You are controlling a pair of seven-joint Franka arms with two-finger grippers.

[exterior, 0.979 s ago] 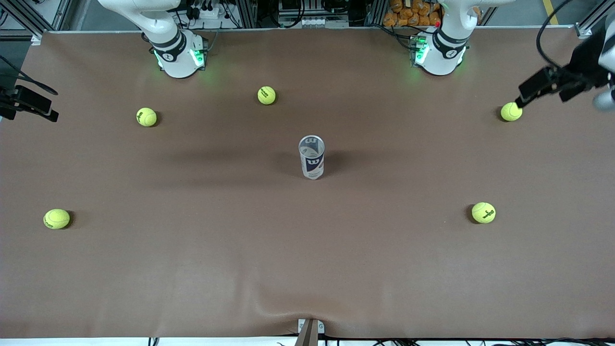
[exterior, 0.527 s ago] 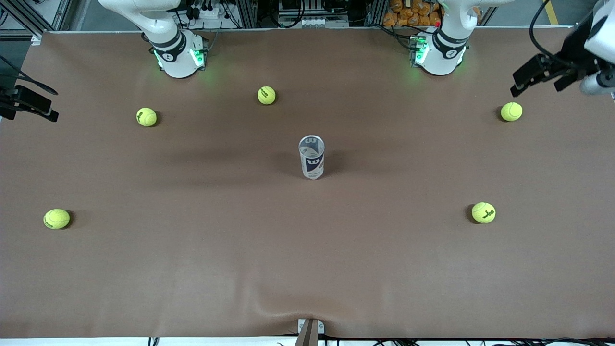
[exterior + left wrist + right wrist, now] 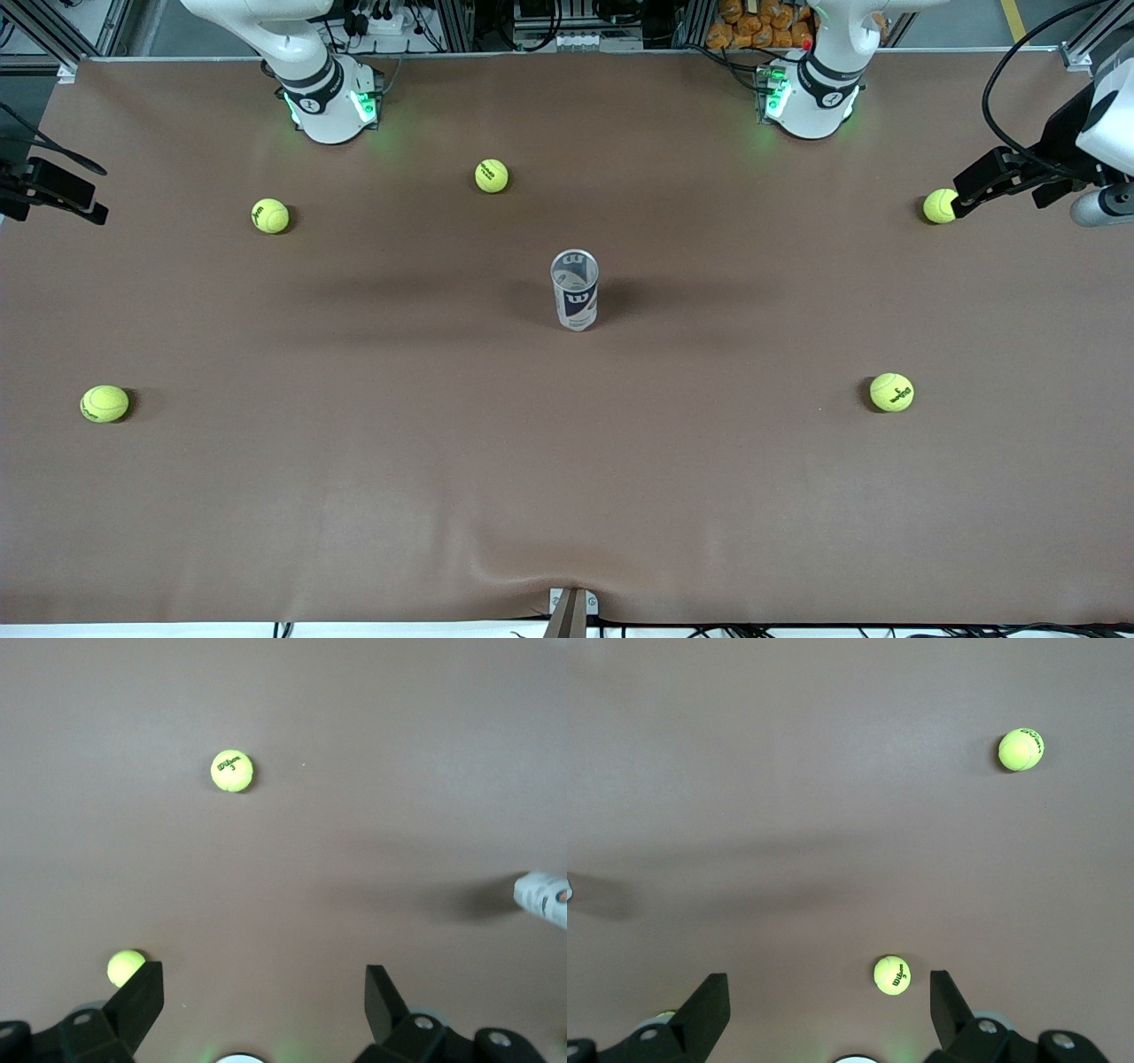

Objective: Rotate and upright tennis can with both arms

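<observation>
Tennis can: one [image 3: 575, 290], upright near the middle of the tabletop, mouth open upward, dark band with a white "W" facing the front camera; nothing touches it. An end of it shows at the margin of the left wrist view [image 3: 542, 897].

Tennis balls: five, yellow-green, scattered well apart on the tabletop. One [image 3: 492, 175] lies toward the edge where the bases stand; one [image 3: 270, 215] is nearer the right arm's end; one [image 3: 104, 403] is close to the right arm's end and nearer the front camera; one [image 3: 891, 392] is toward the left arm's end, nearer the front camera; one [image 3: 939, 206] is close to the left arm's end.

Arms: two, white, with green-lit bases along the tabletop's edge farthest from the front camera.

Left end effector [image 3: 974, 184]: over the left arm's end of the tabletop, high above it; fingers [image 3: 138, 1002] spread wide, holding nothing.

Right end effector [image 3: 62, 197]: at the right arm's end of the tabletop, by its edge; fingers [image 3: 707, 1010] spread wide, holding nothing.

Tabletop [image 3: 354, 496]: one brown covering, slightly puckered at the middle of the edge nearest the front camera.

Room: aluminium framing, cables and equipment past the bases' edge.
</observation>
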